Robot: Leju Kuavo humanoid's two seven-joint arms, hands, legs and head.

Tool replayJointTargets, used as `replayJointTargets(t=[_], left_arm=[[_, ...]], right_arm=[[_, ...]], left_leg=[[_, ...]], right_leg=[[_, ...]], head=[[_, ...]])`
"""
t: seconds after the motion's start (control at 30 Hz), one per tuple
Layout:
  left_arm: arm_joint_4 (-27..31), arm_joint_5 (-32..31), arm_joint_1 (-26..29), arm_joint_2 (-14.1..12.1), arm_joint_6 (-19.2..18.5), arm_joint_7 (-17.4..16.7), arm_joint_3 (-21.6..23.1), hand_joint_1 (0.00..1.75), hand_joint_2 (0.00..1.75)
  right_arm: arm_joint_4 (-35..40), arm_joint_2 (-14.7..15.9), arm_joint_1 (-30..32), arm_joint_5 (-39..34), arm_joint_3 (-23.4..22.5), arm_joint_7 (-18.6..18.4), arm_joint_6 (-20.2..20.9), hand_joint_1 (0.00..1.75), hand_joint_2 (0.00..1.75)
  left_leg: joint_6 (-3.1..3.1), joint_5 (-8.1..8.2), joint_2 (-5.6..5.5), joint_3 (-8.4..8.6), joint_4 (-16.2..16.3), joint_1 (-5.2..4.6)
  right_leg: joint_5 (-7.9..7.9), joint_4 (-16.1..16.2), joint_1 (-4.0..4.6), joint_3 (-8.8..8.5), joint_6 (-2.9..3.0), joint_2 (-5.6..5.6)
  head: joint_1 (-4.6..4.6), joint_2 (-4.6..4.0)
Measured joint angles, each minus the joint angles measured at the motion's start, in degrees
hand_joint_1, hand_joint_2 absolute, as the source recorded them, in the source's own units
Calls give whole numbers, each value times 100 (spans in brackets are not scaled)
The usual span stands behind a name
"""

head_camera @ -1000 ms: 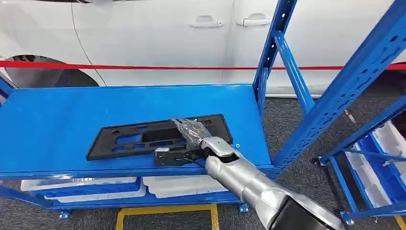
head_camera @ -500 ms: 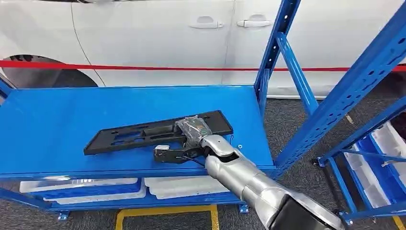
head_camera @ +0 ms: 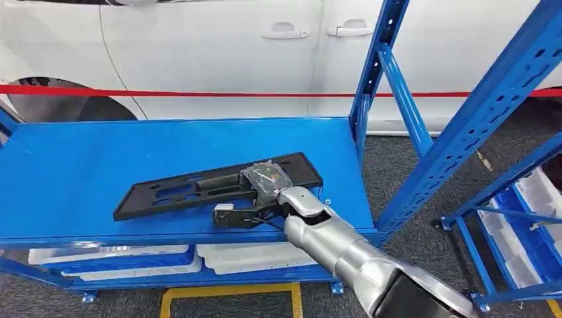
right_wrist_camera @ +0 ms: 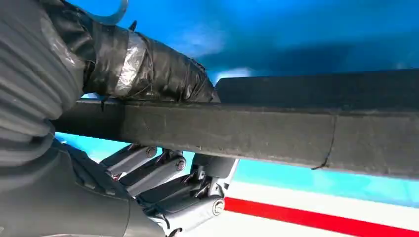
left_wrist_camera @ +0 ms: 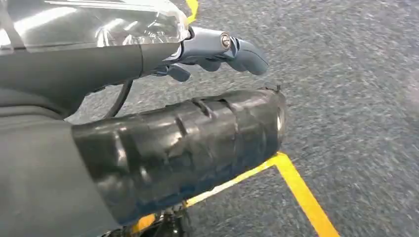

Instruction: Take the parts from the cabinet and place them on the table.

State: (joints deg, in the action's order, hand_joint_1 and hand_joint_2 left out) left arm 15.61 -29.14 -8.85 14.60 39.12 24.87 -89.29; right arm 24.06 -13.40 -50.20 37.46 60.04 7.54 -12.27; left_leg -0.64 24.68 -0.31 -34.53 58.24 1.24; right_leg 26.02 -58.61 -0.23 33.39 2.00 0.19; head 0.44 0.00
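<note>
R hand (head_camera: 265, 189) clamps black panel (head_camera: 199, 187), thumb over, fingers under | lift level off shelf (head_camera: 79, 165) | L hand (left_wrist_camera: 217, 49) curled, empty

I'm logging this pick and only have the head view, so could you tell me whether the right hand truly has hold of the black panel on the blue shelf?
Observer: Yes. In the right wrist view the taped thumb lies on one face of the black panel and the fingers curl against the opposite face.
Operator: Thank you. Is the panel clear of the shelf there?
Observer: The right wrist view shows a strip of blue shelf past the panel's edge, but whether they touch cannot be told.
Operator: And where is the left hand?
Observer: The left hand hangs over grey carpet beside a yellow floor line, holding nothing.
</note>
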Motion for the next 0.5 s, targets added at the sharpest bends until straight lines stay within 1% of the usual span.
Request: replayJointTargets(t=[0.03, 0.07, 0.1, 0.13, 0.17, 0.2, 0.23, 0.27, 0.3, 0.33, 0.37, 0.4, 0.47, 0.5], left_arm=[[0, 18, 3, 0, 0, 2, 0, 0, 0], [0, 33, 5, 0, 0, 7, 0, 0, 0], [0, 44, 8, 0, 0, 7, 0, 0, 0], [0, 70, 12, 0, 0, 11, 0, 0, 0], [0, 94, 15, 0, 0, 11, 0, 0, 0], [0, 103, 21, 2, 0, 18, 0, 0, 0], [0, 120, 23, 2, 0, 28, 0, 0, 0], [0, 146, 21, 0, -2, 39, 0, 0, 0], [2, 166, 18, 0, 0, 46, 0, 0, 0], [4, 184, 21, 2, 0, 50, 0, 0, 0], [4, 212, 18, 13, 0, 52, -2, 0, 0], [7, 223, 11, 17, 0, 52, 0, 0, 0], [9, 256, 19, 17, 0, 59, 0, 0, 0], [11, 280, 24, 20, 0, 59, -2, 0, 0]], right_arm=[[4, -2, 3, 54, 0, 15, -162, 175, 175], [15, -2, 7, 120, 0, 26, -352, 175, 175], [48, -2, 25, 196, 0, 39, -547, 175, 175], [102, -2, 49, 279, 0, 46, -726, 175, 175], [177, -2, 82, 378, 0, 44, -881, 175, 175], [300, 4, 131, 497, 0, 20, -1027, 175, 175], [456, 20, 184, 629, 0, -11, -1162, 175, 175], [609, 31, 227, 755, 0, -52, -1273, 175, 175], [816, 48, 270, 899, -2, -101, -1381, 175, 175], [1022, 74, 321, 1030, -4, -144, -1482, 175, 175], [1242, 107, 362, 1177, -7, -183, -1619, 175, 175], [1466, 138, 436, 1314, -13, -234, -1709, 175, 175], [1909, 225, 604, 1554, -33, -284, -1834, 175, 175], [2138, 258, 669, 1664, -39, -308, -1866, 175, 175]], left_leg=[[-19, 114, 6, -51, 131, 8], [-29, 330, 6, -187, 444, 11], [-43, 556, 9, -383, 876, 13], [-62, 759, 9, -611, 1376, 12], [-76, 838, 10, -760, 1693, 12], [-79, 784, 10, -790, 1750, 13], [-80, 589, 12, -683, 1512, 18], [-76, 346, 13, -482, 1098, 19], [-68, 93, 16, -235, 587, 21], [-53, 18, 24, -69, 164, 24], [-31, 87, 18, 12, 60, -15], [17, 80, 7, -16, 107, -12], [61, 86, -1, -23, 101, -19], [110, 63, 5, 0, 55, 24]], right_leg=[[-17, 29, -2, -15, 34, -15], [-23, 29, -4, -3, 66, -21], [-22, 22, 1, 9, 73, -22], [-18, 14, 8, 22, 78, -22], [-16, -1, 13, 35, 81, -21], [-10, -14, 14, 39, 87, -17], [0, -24, 12, 37, 87, -11], [15, -40, 5, 34, 74, -1], [36, -68, 0, 30, 51, 9], [67, -97, 1, 45, 17, 11], [84, -156, 58, 90, -13, 14], [71, -130, 49, 100, -34, 13], [65, -103, 49, 74, -70, 8], [92, -123, 61, 76, -110, 12]], head=[[0, 0], [-7, 0], [-4, 0], [-4, 0], [-4, 0], [-4, 0], [-6, 0], [-4, 0], [-7, 0], [-2, 0], [-13, 0], [2, 0], [2, 0], [-2, 0]])
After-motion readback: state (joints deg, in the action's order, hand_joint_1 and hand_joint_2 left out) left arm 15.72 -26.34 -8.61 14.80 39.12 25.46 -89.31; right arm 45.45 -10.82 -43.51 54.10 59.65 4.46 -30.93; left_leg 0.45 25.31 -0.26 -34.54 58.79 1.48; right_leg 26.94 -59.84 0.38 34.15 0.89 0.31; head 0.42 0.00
